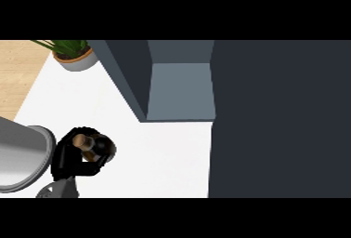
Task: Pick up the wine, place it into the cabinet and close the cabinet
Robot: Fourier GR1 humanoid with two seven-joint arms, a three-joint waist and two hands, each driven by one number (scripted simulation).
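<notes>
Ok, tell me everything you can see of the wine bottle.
Little of the wine bottle shows: a tan, cork-like top and a dark neck, seen from straight above. It looks upright. The black left hand curls round it and hides the body. It is over the white counter, at the view's left, below the open cabinet. Whether its base rests on the counter cannot be told.

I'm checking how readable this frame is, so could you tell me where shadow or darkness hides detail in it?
In the head view, the cabinet interior is evenly lit and readable, but its dark door at the right is flat, showing no detail. The left hand is black and curled round the dark wine, so their edges merge. The counter is bright, almost without shadow. The right hand is not seen.
</notes>
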